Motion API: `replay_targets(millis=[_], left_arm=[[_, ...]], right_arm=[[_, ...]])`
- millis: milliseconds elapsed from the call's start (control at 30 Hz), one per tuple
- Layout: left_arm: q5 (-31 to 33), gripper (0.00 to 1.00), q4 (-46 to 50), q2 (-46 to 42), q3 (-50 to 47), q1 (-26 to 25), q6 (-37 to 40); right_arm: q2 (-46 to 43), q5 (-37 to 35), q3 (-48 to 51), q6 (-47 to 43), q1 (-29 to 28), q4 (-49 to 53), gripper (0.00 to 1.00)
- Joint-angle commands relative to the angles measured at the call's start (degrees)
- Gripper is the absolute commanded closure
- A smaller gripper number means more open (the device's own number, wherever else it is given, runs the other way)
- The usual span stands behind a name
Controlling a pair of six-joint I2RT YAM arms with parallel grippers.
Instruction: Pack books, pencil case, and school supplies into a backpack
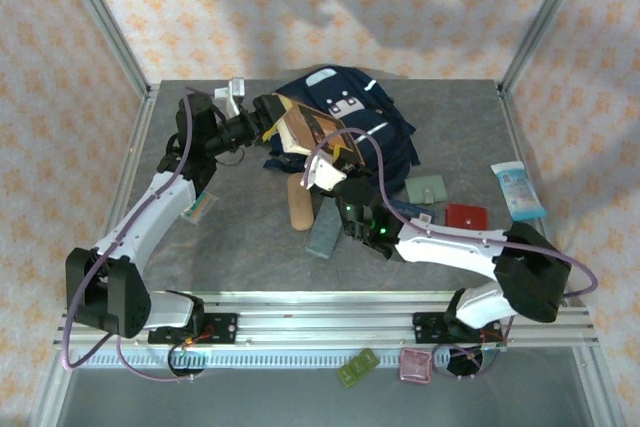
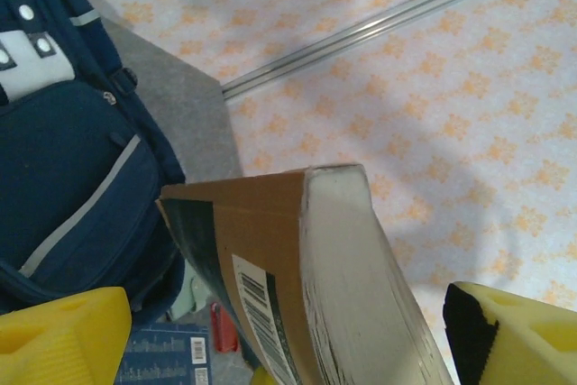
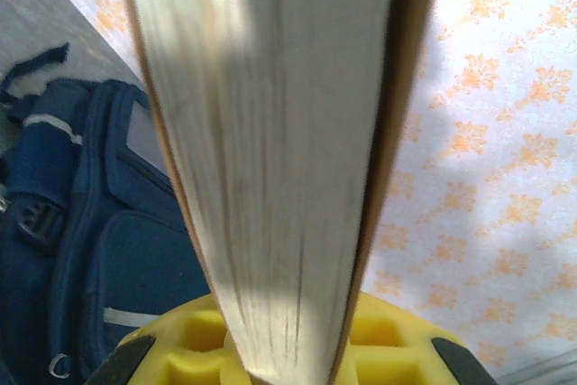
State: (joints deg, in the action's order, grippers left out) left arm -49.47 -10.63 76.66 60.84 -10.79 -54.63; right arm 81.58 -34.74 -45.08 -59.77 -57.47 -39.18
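Book-packing step, by the looks: the book [image 1: 308, 127] is clamped in the right claw [image 3: 288, 358] just over the backpack [image 1: 375, 117], with the left claw [image 2: 288, 335] spread apart around it. Next it probably needs to be slid inside.

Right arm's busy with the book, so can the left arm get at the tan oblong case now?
Probably yes: the left gripper is open, only straddling the brown book, and the tan case lies uncovered on the table nearby.
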Motion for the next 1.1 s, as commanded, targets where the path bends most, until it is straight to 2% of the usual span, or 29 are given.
replay_targets(millis=[0, 67, 300, 367, 400, 433, 533, 567, 733, 833, 933, 1067], left_arm=[[-1.4, 0.17, 2.55, 0.92, 1.78, -0.39, 1.92], [-1.49, 0.26, 3.08, 1.12, 2.01, -0.39, 2.53], [-2.89, 0.83, 4.22, 2.0, 1.94, -0.35, 4.05], [-3.0, 0.97, 4.15, 2.22, 1.79, -0.37, 4.28], [-3.05, 1.0, 3.68, 2.26, 1.52, -0.34, 3.98], [-3.09, 1.0, 2.43, 2.12, 1.12, -0.35, 3.5], [-1.3, 1.0, -3.59, 1.02, -0.89, -0.36, 1.04], [0.3, 1.0, -5.24, 0.45, -1.42, -0.31, 0.8], [7.19, 1.0, -14.61, -2.48, -3.94, -0.3, -0.05], [10.71, 1.0, -20.67, -3.93, -6.08, -0.31, -0.3], [13.13, 1.0, -27.68, -4.66, -8.23, -0.37, -1.77], [15.2, 1.0, -39.14, -4.93, -11.56, -0.42, -5.12]], right_arm=[[0.92, -4.0, 0.34, -5.68, -0.46, -12.4, 1.0], [1.38, -4.6, 0.64, -7.02, -0.52, -14.05, 1.0], [2.27, -6.13, 1.48, -10.18, -0.5, -18.44, 1.0], [2.2, -6.47, 1.36, -10.11, -0.38, -18.96, 1.0], [1.92, -6.46, 1.03, -9.13, -0.29, -18.27, 0.98], [1.62, -6.53, 0.61, -7.64, -0.22, -17.0, 0.95], [-0.72, -6.92, -1.8, 2.04, 0.74, -8.41, 0.58], [-2.0, -6.27, -2.56, 6.09, 1.13, -4.11, 0.52], [-8.93, -1.99, -4.57, 27.81, 3.37, 14.83, 0.45], [-13.64, 9.18, -5.97, 45.01, 6.49, 25.22, 0.36], [-17.6, 18.11, -5.9, 58.93, 9.41, 26.79, 0.24], [-16.96, 32.34, -5.8, 75.78, 13.79, 23.79, 0.21]])
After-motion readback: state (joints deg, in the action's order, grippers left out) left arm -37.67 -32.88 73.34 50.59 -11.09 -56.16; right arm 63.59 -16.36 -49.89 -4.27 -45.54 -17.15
